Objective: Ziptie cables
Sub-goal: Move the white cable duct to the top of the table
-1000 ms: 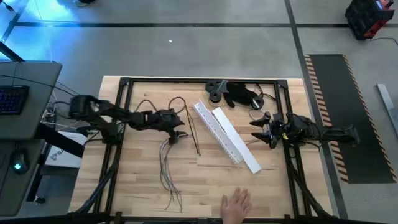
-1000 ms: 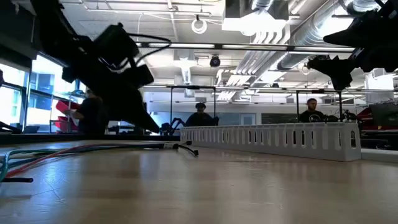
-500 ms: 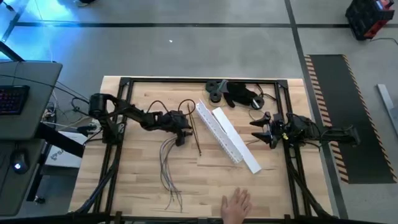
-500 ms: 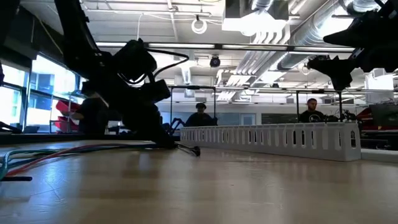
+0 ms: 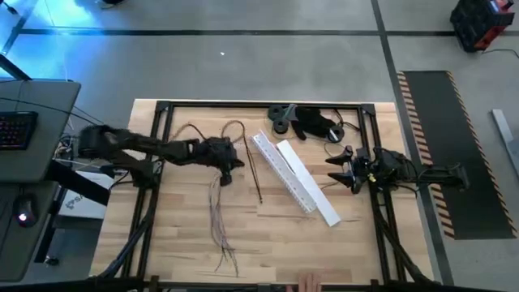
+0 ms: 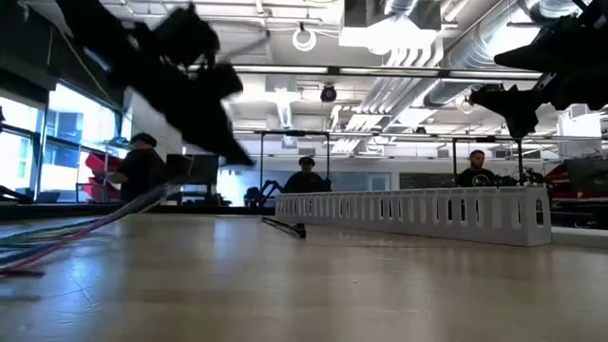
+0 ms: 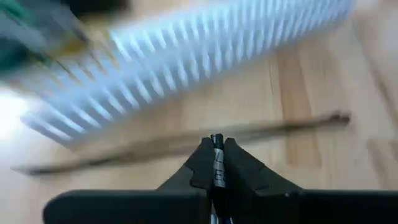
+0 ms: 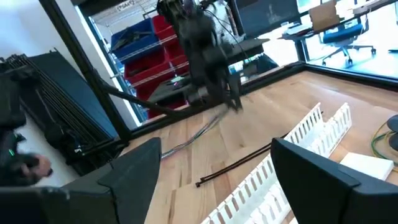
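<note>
The left gripper [image 5: 225, 165] is pinching the cables [image 5: 217, 212] near their upper end, its fingers [image 7: 202, 163] pressed together with the thin strands showing in the seam between them. From the pinch, the bunch is hanging and trailing back along the table [image 5: 186, 243], away from the fingertips, and its far ends are splaying apart on the wood. In the low view the strands are rising off the table toward the raised gripper.

The wires look very light, limp and slick. They will probably sag and fan out wherever they are not held, and single strands may slip from a narrow pinch. A hold where the strands are running close together, just below the present pinch, seems the better place for cinching.

The right gripper [image 5: 347, 169] is waiting well off to the side, beyond the white slotted strips [image 5: 293, 181], with its fingers [image 8: 134, 171] spread wide and holding nothing. A thin dark strip [image 5: 254, 174] is lying between the left fingertips and the white strips.
</note>
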{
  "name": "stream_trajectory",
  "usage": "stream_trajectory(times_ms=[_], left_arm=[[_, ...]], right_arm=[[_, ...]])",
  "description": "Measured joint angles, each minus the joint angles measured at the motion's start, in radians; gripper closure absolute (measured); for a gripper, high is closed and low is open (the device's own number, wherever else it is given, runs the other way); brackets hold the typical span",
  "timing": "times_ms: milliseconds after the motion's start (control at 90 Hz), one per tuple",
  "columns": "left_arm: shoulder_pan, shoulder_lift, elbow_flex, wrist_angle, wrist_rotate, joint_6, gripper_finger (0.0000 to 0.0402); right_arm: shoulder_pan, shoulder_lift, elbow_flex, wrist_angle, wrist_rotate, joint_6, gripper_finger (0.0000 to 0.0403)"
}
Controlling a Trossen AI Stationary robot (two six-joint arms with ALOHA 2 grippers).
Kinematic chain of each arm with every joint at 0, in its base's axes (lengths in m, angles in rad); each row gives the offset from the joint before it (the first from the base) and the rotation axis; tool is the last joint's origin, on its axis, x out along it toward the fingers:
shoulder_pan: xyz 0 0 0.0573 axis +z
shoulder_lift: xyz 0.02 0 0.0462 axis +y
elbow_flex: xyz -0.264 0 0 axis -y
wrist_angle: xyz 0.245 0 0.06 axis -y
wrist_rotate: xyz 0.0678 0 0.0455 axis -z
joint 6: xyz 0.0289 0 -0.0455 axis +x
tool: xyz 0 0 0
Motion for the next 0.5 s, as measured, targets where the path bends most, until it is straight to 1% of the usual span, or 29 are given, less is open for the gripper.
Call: stream_trajectory(times_ms=[56,178,267,378,500], left_arm=[[-0.017,-0.098,0.036,-0.065,-0.003,0.011,0.0398],[-0.077,-0.290,0.146,-0.148,0.005,0.012,0.0399],[-0.131,-0.398,0.227,-0.199,0.066,0.007,0.0399],[-0.186,-0.512,0.343,-0.221,0.157,-0.014,0.0400],[-0.230,-0.570,0.490,-0.303,0.203,-0.049,0.0400]], right_arm=[[0.000,0.001,0.000,0.000,0.000,0.000,0.0116],[0.000,0.001,0.000,0.000,0.000,0.000,0.0116],[0.000,0.000,0.000,0.000,0.000,0.000,0.0116],[0.000,0.000,0.000,0.000,0.000,0.000,0.0116],[0.000,0.001,0.000,0.000,0.000,0.000,0.0116]])
